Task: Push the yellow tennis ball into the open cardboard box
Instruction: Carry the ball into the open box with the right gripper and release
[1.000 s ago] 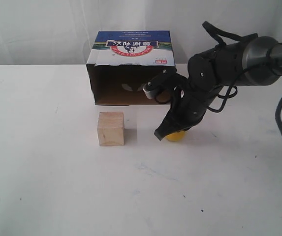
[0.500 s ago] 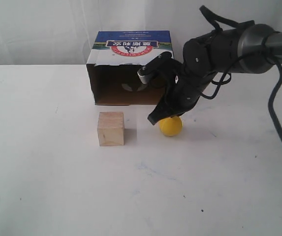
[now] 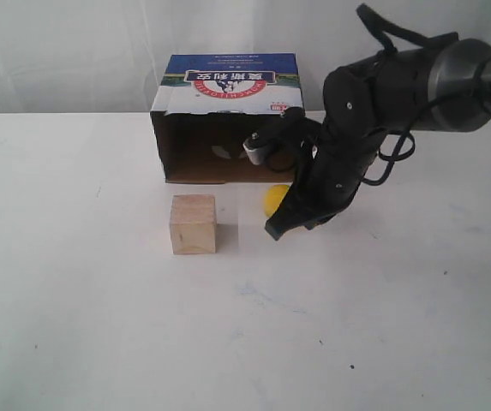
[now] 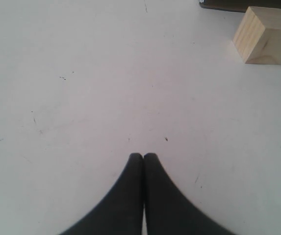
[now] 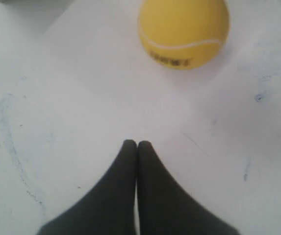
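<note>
The yellow tennis ball (image 3: pixel 274 198) rests on the white table just in front of the open cardboard box (image 3: pixel 224 120), near the right end of its dark opening. The right wrist view shows the ball (image 5: pixel 183 30) with its pale seam, a short way ahead of the fingertips. My right gripper (image 3: pixel 276 230) is shut and empty, its tips low on the table on the near side of the ball, apart from it; the same gripper (image 5: pixel 137 144) shows its jaws pressed together. My left gripper (image 4: pixel 143 156) is shut and empty over bare table, outside the exterior view.
A pale wooden cube (image 3: pixel 194 224) stands on the table left of the ball, in front of the box; the left wrist view shows this cube (image 4: pixel 266 35) too. The white table (image 3: pixel 99 325) reaches to a white backdrop behind the box.
The ball rolled away from the camera and slightly left, up to the box's opening. My right gripper moved only a little and is now on the ball's near side, staying shut.
</note>
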Controlling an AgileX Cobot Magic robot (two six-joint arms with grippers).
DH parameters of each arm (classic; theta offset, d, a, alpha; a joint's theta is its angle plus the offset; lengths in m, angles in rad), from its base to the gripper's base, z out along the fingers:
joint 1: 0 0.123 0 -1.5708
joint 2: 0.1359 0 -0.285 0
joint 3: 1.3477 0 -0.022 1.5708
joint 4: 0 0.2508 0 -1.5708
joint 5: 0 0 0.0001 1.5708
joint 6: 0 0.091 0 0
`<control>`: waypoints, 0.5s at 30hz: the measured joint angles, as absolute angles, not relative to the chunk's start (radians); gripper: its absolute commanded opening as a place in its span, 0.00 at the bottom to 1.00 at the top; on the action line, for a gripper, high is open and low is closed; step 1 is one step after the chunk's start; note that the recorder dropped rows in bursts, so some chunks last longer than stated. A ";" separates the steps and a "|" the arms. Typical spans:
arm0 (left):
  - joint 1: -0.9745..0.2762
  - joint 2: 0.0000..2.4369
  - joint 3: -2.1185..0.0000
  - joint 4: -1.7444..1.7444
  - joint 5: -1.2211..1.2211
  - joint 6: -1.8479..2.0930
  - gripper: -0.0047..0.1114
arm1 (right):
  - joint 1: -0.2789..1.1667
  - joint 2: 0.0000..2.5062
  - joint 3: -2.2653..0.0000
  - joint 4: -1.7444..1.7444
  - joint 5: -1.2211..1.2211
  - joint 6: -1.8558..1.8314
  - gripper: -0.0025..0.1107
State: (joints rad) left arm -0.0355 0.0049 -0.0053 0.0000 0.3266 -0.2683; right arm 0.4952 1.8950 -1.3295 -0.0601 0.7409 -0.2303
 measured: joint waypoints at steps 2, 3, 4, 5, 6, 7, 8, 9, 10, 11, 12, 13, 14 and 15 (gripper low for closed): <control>-0.035 0.005 -0.005 0.000 0.327 -0.268 0.04 | 0.498 1.915 -1.314 -0.047 0.695 -0.235 0.02; -0.035 0.005 -0.005 0.000 0.327 -0.268 0.04 | 0.499 1.930 -1.310 -0.042 0.665 -0.238 0.02; -0.035 0.005 -0.005 0.000 0.327 -0.268 0.04 | 0.499 1.948 -1.310 -0.038 0.630 -0.238 0.02; -0.035 0.005 -0.005 0.000 0.327 -0.268 0.04 | 0.499 1.964 -1.310 -0.035 0.599 -0.238 0.02; -0.035 0.005 -0.005 0.000 0.327 -0.268 0.04 | 0.499 1.985 -1.310 -0.033 0.560 -0.240 0.02; -0.035 0.005 -0.005 0.000 0.327 -0.268 0.04 | 0.499 2.011 -1.319 -0.030 0.529 -0.245 0.02; -0.035 0.005 -0.005 0.000 0.327 -0.268 0.04 | 0.499 2.034 -1.330 -0.030 0.507 -0.247 0.02; -0.035 0.005 -0.005 0.000 0.327 -0.268 0.04 | 0.499 2.067 -1.353 -0.033 0.479 -0.252 0.02; -0.035 0.005 -0.005 0.000 0.327 -0.268 0.04 | 0.497 2.104 -1.388 -0.036 0.449 -0.254 0.02; -0.035 0.005 -0.005 0.000 0.327 -0.268 0.04 | 0.493 2.141 -1.437 -0.038 0.427 -0.254 0.02; -0.035 0.005 -0.005 0.000 0.327 -0.268 0.04 | 0.487 2.176 -1.502 -0.038 0.424 -0.254 0.02; -0.035 0.005 -0.005 0.000 0.327 -0.268 0.04 | 0.482 2.202 -1.575 -0.040 0.432 -0.254 0.02; -0.035 0.005 -0.005 0.000 0.327 -0.268 0.04 | 0.477 2.214 -1.701 -0.042 0.472 -0.254 0.02; -0.035 0.005 -0.005 0.000 0.327 -0.268 0.04 | 0.477 2.203 -1.758 -0.049 0.492 -0.254 0.02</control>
